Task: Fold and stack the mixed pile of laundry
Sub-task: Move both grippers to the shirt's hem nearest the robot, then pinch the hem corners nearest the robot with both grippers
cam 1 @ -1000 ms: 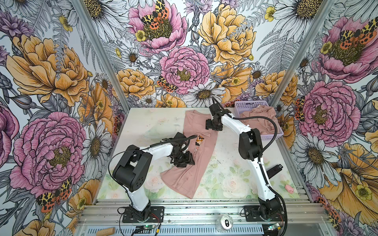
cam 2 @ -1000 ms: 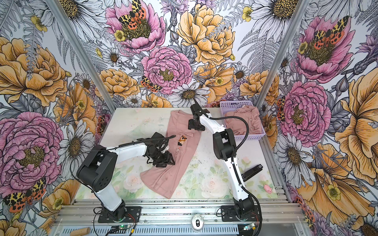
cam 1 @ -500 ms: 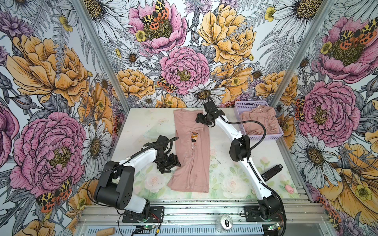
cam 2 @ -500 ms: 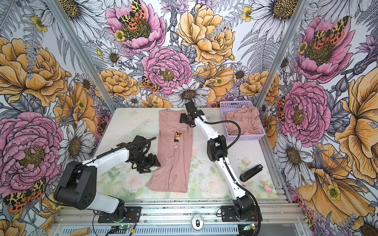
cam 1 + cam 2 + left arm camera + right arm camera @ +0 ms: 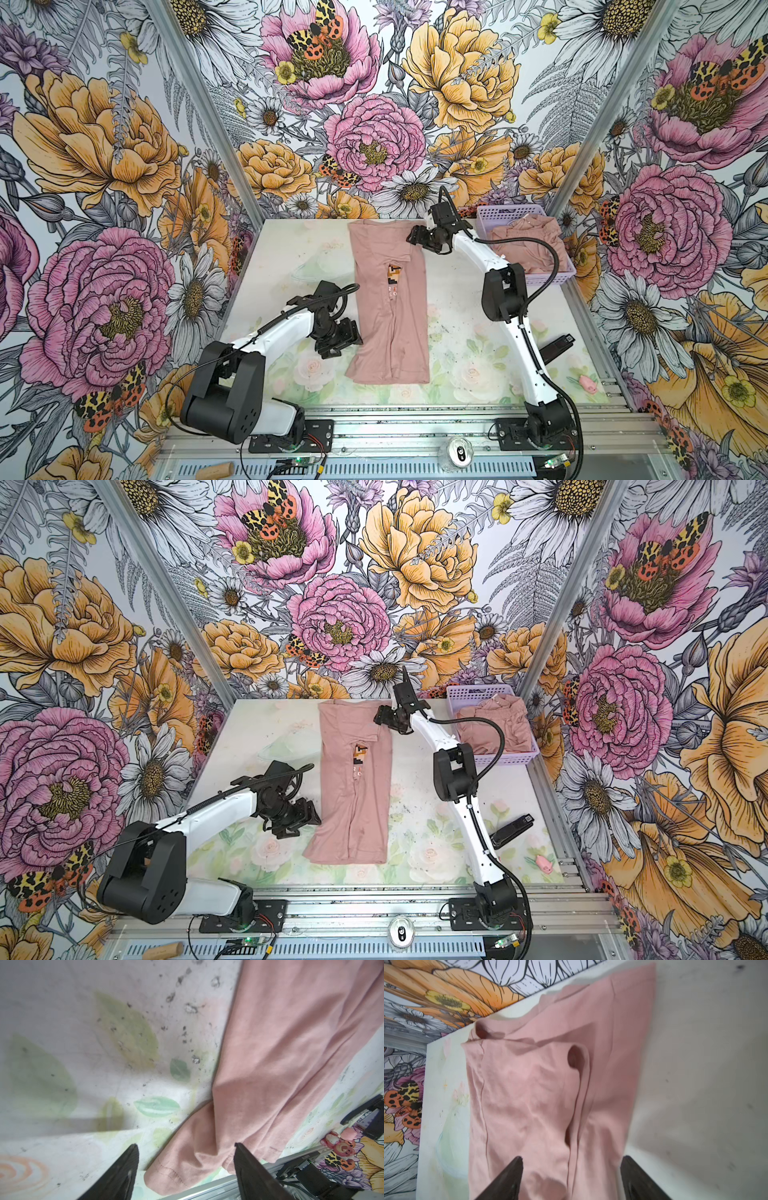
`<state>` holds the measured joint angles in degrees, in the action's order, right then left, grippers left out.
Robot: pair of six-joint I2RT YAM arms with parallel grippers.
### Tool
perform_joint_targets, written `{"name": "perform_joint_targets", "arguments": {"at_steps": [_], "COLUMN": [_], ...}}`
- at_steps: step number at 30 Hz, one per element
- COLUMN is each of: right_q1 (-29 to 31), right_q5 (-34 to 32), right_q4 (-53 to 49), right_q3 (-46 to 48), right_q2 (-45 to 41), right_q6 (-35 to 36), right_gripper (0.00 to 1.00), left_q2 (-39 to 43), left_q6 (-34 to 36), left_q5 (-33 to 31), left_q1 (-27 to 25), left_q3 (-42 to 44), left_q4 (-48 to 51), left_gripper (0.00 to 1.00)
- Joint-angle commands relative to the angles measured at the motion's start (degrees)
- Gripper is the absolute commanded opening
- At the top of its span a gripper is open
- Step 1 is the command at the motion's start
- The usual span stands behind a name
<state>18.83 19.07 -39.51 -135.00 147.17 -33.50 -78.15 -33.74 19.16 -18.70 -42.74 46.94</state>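
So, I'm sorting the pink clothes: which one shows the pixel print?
The T-shirt lying flat mid-table, folded into a strip; the pink garments in the lavender basket are crumpled, showing no print.

Booth walls (image 5: 374,124) of bold peony-and-daisy wallpaper, aluminium corner posts (image 5: 199,104), scuffed pale rose-printed tabletop (image 5: 291,257), even light.

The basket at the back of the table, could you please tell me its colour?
The basket is lavender, perforated; clearest in a top view.
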Motion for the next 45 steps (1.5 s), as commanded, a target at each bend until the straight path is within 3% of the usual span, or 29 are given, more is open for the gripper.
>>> {"name": "perform_joint_targets", "arguments": {"at_steps": [1, 5, 12, 19, 26, 39, 43, 45], "right_q1": [0.65, 3.16, 12.25, 21.73, 28.24, 32.37, 32.96, 33.06], "right_q5": [-0.13, 0.25, -1.96, 0.40, -0.53, -0.59, -1.21, -1.42], "right_q4": [-0.72, -0.75, -0.77, -1.19, -0.72, 0.44, 0.73, 0.79], "right_q3": [9.77, 28.86, 61.52, 79.38, 83.38, 82.59, 82.35, 82.60], "right_q2": [-13.14, -24.80, -44.14, -55.39, -57.32, -52.68, -51.97, -52.15], "right_q6": [1.63, 1.23, -3.31, -11.18, -14.93, -16.07, -16.59, -16.99], "right_gripper": [0.77, 0.75, 0.61, 0.50, 0.47, 0.42, 0.28, 0.15], "left_q2": [3.18, 7.13, 9.41, 11.95, 12.35, 12.82, 11.63, 11.18], "left_q6": [-4.20, -6.80, -9.53, -12.03, -11.71, -12.25, -11.66, -11.63], "left_q5": [-3.75, -5.23, -5.43, -5.62, -5.87, -5.63, -5.64, -5.55], "left_q1": [-1.89, -4.43, -9.86, -11.59, -11.67, -11.93, -11.98, -12.04], "left_q3": [3.03, 6.13, 9.14, 12.62, 12.86, 13.56, 13.56, 13.45], "left_q4": [-0.16, -0.80, -2.88, -4.14, -4.97, -5.23, -5.61, -5.65], "left_gripper": [0.72, 0.71, 0.69, 0.66, 0.65, 0.65, 0.65, 0.65]}}
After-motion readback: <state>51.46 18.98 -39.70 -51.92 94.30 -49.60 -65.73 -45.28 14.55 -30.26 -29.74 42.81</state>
